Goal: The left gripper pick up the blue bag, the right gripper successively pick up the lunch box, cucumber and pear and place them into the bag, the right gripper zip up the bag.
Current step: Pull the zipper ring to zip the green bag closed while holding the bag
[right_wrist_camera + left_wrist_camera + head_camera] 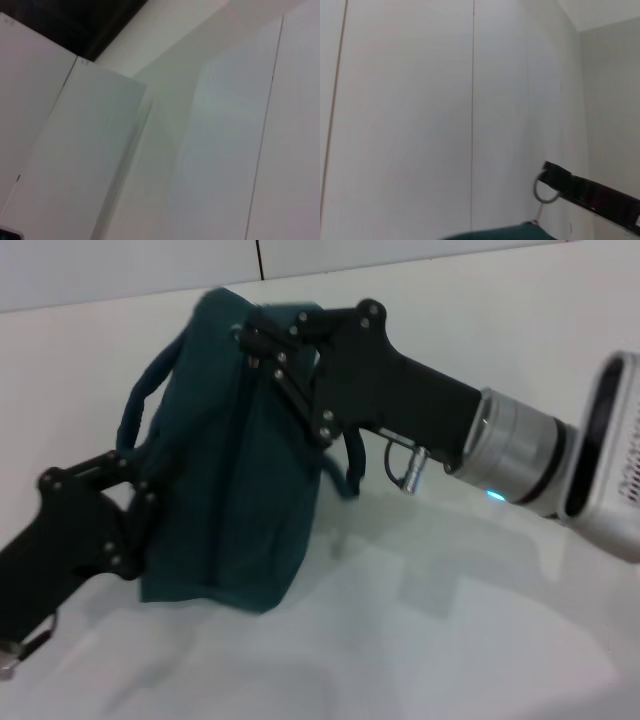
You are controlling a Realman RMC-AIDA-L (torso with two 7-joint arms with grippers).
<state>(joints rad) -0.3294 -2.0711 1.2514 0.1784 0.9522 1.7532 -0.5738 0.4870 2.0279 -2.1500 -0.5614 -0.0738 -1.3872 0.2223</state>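
Both grippers on bag, held above white table (480,620).
Left gripper (142,495) pinches the bag (225,500) near its handle; right gripper (262,345) at top, grip unclear. Soft, floppy fabric, likely sags; hold by the rim.

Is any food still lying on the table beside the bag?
No. In the head view the white table around the blue bag shows no food, only the left gripper and right gripper at the bag.

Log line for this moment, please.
blue bag: held above table | left end effector: at bag's side | right end effector: at bag's top | lunch box, cucumber, pear: unseen
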